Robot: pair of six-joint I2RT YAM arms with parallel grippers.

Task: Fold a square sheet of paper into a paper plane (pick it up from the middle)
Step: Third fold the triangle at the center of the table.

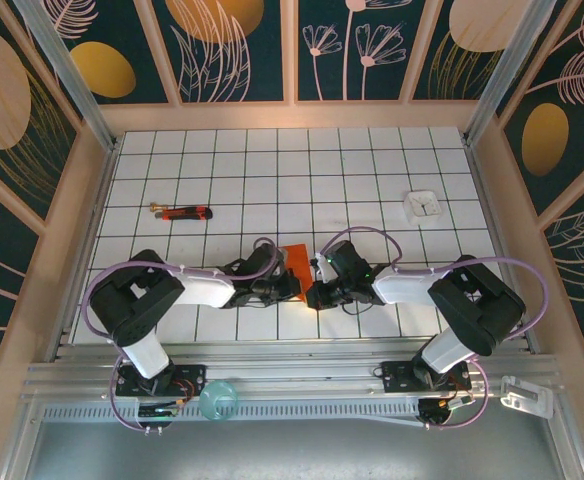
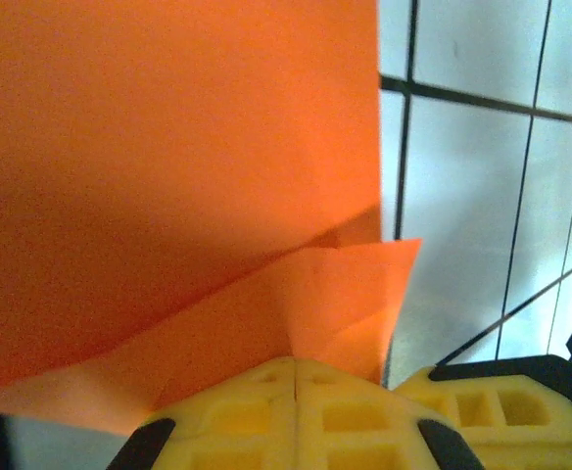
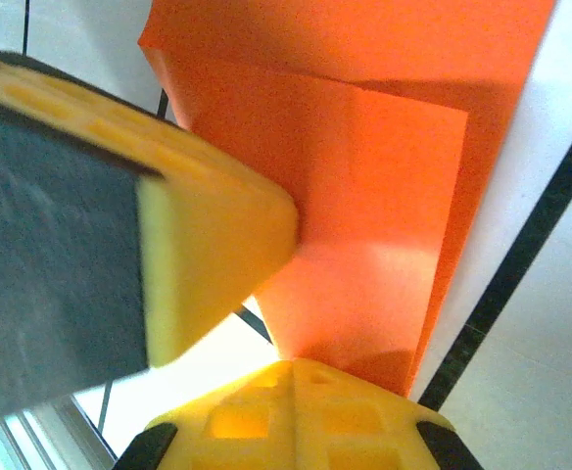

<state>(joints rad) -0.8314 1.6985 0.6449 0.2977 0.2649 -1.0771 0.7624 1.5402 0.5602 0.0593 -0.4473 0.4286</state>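
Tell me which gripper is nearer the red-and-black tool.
Left. The red-and-black tool lies far-left of the left gripper; the right gripper is farther right, across the paper.

The top external camera looks steeply down from high behind the near edge over the whole white, black-gridded bench (image 1: 372, 170). Both wrist cameras sit very close behind their yellow jaws, seemingly facing each other across the thin folded orange-red paper sheet (image 3: 384, 176), which all views share.

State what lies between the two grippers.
The orange sheet of paper, partly folded, pinched by the left gripper and right gripper; the top view shows it.
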